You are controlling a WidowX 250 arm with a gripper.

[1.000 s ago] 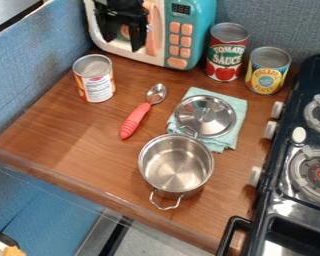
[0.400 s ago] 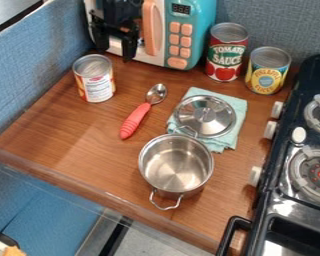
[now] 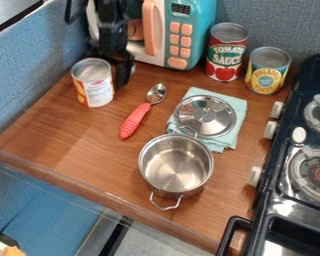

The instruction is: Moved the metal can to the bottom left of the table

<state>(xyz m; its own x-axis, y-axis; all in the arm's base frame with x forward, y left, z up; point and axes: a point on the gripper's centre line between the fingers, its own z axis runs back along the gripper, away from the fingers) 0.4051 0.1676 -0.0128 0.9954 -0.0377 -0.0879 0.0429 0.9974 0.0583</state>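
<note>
Where the metal can (image 3: 96, 92) stands: in the camera view, upright near the left edge of the table (image 3: 62, 142), toward its back left corner; long axis vertical.
Gripper (image 3: 110, 68): at the can's rear right side, fingers spread and apparently not clamped on anything; contact with the can cannot be made out.
Can relative to gripper: just beside, toward the table's front and slightly left. The single arm enters from the top edge, so it lies on the can's rear side.
Front left corner: the probable goal, forward and left of the can; placement not yet achieved.
Coming move: judged to require either a grip across the round wall or a push from behind; an off-centre push could turn or tip the can.
Spoon (image 3: 134, 120): right of the can, handle slanting toward the front left; a wide swing might catch it.
</note>
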